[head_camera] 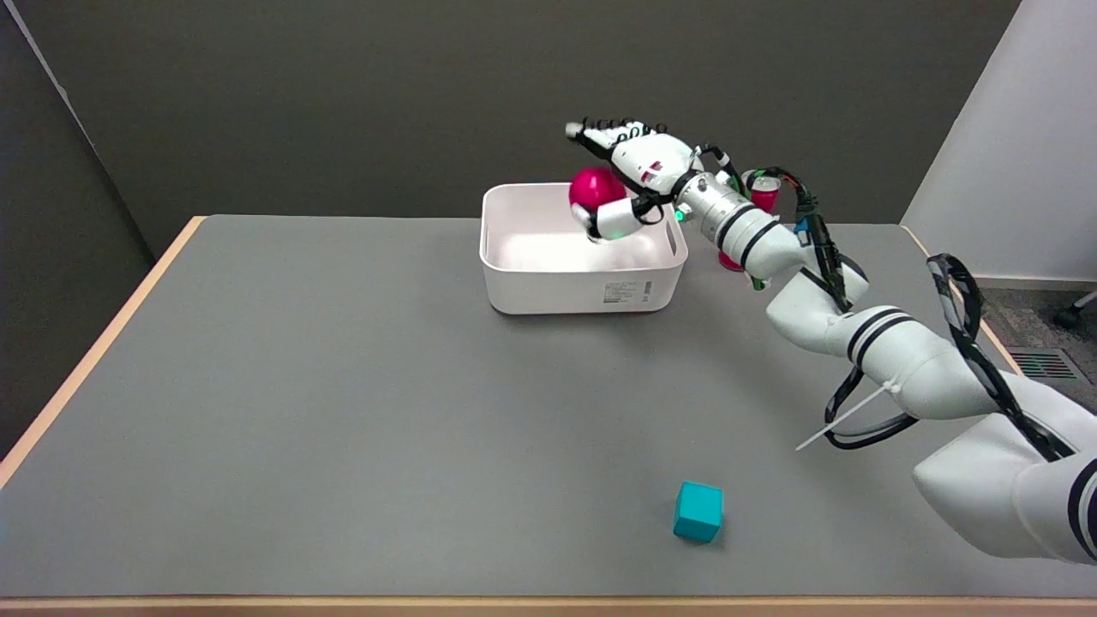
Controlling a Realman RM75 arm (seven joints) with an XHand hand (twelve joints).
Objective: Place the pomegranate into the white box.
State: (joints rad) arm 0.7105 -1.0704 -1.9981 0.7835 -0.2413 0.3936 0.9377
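The pomegranate [594, 188], a glossy magenta ball, is in the air over the right half of the white box [548, 287]. My right hand [638, 176] holds it from the right: the thumb [615, 220] curls under and in front of the fruit, and the fingers [604, 131] stretch out straight to the left above it, with a small gap showing. The box is an open rectangular tub at the far middle of the grey table, and nothing shows inside it. The fruit hangs at about the level of the box's rim.
A red can [763, 194] stands right of the box, mostly hidden behind my forearm. A teal cube [698, 512] lies near the front edge, right of centre. The table [343, 411] has a wooden rim on its left and front sides.
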